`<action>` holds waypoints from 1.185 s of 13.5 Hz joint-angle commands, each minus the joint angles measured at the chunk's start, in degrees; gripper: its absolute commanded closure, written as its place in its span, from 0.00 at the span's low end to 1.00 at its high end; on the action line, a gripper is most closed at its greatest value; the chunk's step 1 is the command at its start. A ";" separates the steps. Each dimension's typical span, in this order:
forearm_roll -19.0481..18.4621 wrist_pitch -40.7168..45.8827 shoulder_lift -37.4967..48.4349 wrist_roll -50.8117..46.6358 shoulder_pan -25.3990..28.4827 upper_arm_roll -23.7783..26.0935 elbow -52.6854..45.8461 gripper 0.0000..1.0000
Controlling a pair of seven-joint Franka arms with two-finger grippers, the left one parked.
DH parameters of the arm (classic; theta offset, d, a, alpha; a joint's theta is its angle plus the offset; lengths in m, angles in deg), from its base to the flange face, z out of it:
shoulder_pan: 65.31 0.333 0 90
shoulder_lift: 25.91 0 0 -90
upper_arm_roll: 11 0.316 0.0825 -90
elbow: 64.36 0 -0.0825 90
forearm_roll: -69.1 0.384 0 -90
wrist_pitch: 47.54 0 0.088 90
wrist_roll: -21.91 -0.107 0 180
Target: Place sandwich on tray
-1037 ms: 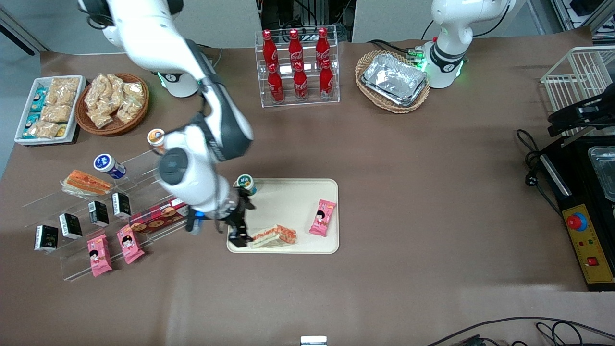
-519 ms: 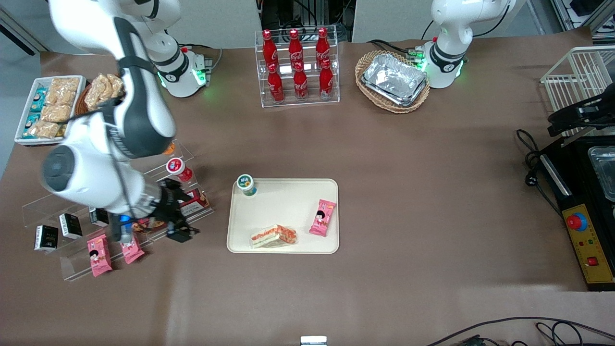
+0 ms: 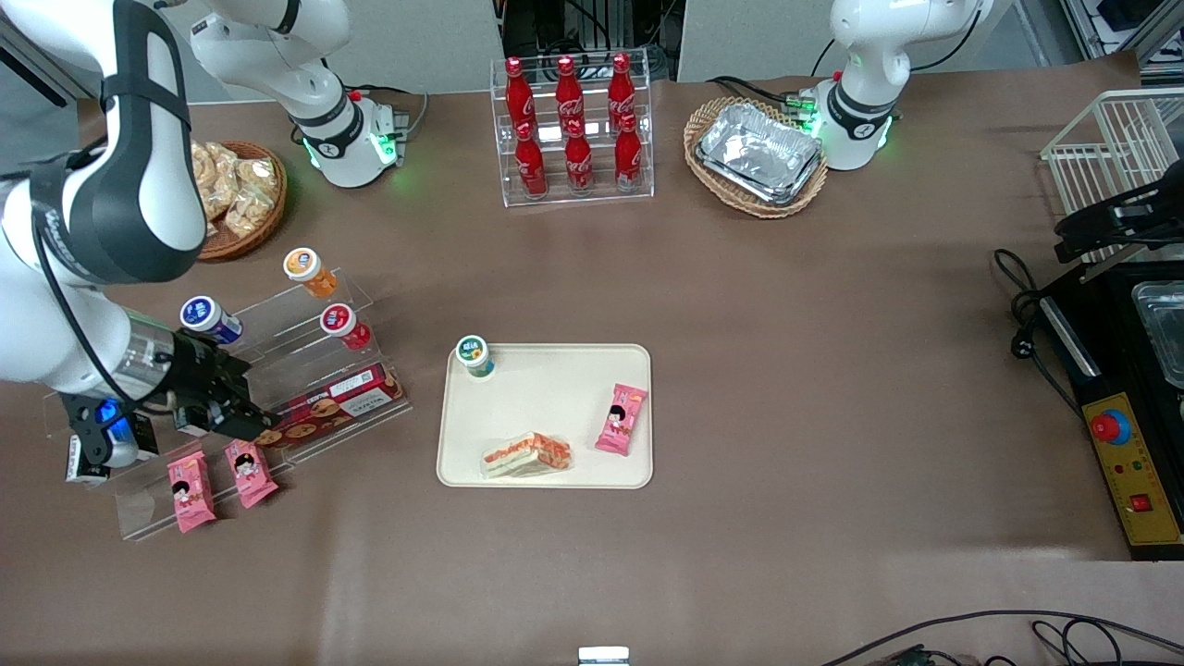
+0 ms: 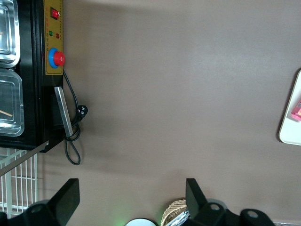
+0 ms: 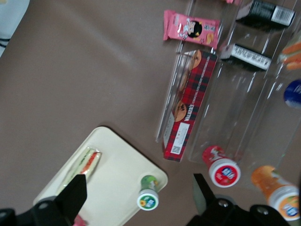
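Note:
The clear-wrapped sandwich [image 3: 525, 454] lies flat on the cream-beige tray [image 3: 555, 388], near the tray's rim closest to the front camera. Nothing holds it. My gripper [image 3: 248, 400] is well away from the tray, toward the working arm's end of the table, above the clear acrylic shelf [image 3: 305, 324]. It is open with nothing between its fingers. The right wrist view looks down past the gripper [image 5: 138, 188] at the sandwich [image 5: 83, 165] on the tray [image 5: 117, 169].
A green-lidded bottle [image 3: 474, 354] and a pink snack packet [image 3: 621, 418] also sit on the tray. The shelf holds bottles, a red cookie box [image 3: 333, 407] and pink packets [image 3: 248, 472]. A cola rack [image 3: 573, 129] and a basket of foil trays [image 3: 757, 153] stand farther back.
The gripper has pulled away from the sandwich on the tray and swung toward the working arm's end, now over the acrylic shelf. The sandwich has stayed in place on the tray.

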 commanded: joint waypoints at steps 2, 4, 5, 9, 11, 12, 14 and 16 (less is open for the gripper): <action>-2.02 3.13 3.80 14.13 0.37 -3.31 2.03 0.00; -2.54 3.04 4.94 18.71 0.45 -4.37 2.47 0.00; -3.68 3.04 5.81 22.65 0.45 -4.64 3.26 0.00; -7.37 2.51 10.99 34.11 0.54 -4.64 8.87 0.00; -9.66 2.16 13.90 38.92 0.54 -4.55 11.43 0.00; -10.36 3.21 14.17 42.60 0.54 -4.64 10.83 0.00; -10.98 3.83 14.52 47.02 0.37 -4.81 8.98 0.00; -12.04 3.74 14.70 49.92 0.37 -6.82 8.98 0.00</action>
